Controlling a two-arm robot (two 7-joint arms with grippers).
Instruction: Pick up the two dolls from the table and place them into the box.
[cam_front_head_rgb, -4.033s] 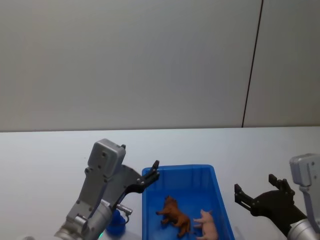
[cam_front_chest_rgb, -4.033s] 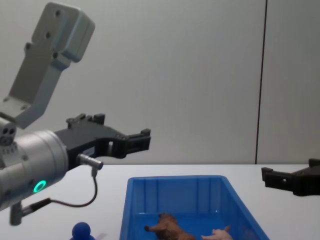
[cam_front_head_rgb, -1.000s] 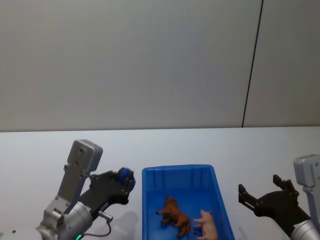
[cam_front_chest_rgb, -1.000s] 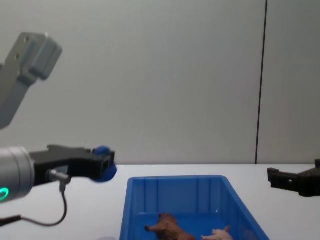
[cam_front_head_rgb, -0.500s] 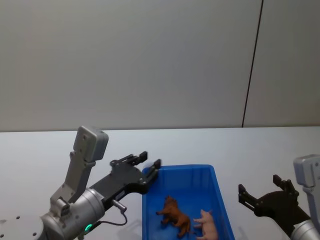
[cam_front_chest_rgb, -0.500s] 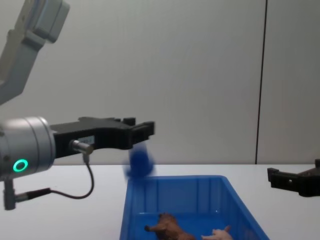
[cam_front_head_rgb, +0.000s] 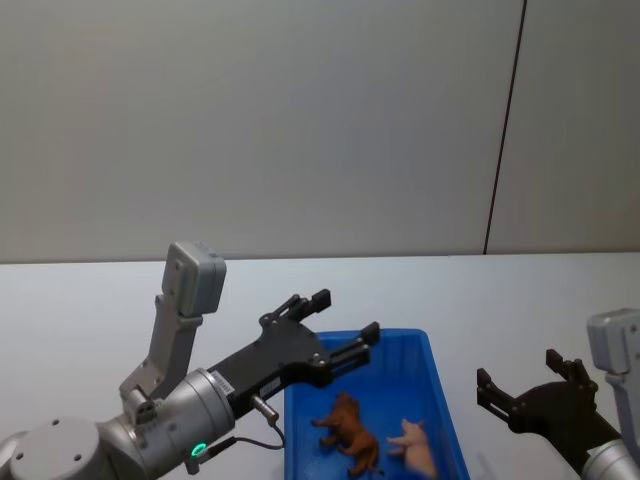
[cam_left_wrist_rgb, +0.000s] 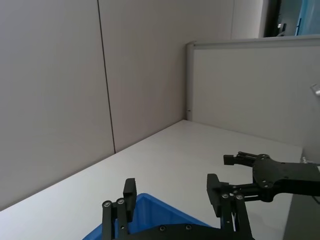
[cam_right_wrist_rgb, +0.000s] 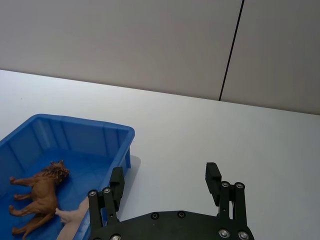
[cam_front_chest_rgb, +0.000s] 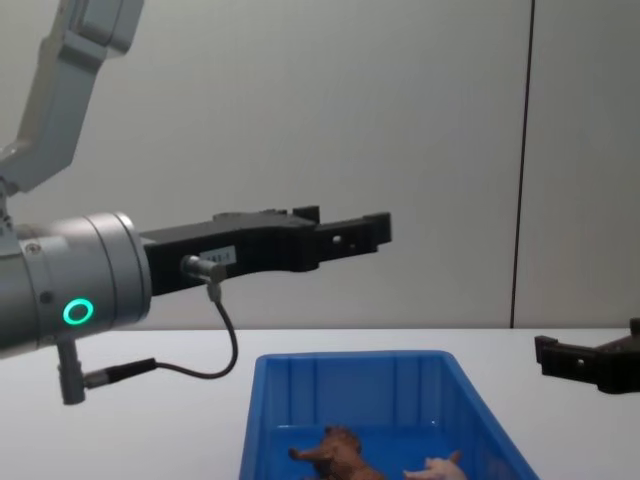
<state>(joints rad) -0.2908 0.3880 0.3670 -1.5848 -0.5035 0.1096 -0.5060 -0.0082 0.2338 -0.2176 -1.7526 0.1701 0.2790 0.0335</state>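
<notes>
Blue box (cam_front_head_rgb: 436, 372) holds two dolls: one brown (cam_front_head_rgb: 349, 428), one pink (cam_front_head_rgb: 417, 446). Left gripper (cam_front_head_rgb: 340, 324) spread above it, right gripper (cam_front_head_rgb: 518, 384) spread beside.

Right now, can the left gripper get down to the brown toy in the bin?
Probably yes. The left gripper hangs open above the blue bin's far left corner, and the brown toy lies uncovered on the floor, beside the pink pig. Nothing sits between them.

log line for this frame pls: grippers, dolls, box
left gripper: open, empty, above box's far-left corner | right gripper: open, empty, right of box | brown doll and pink doll: both in blue box
</notes>
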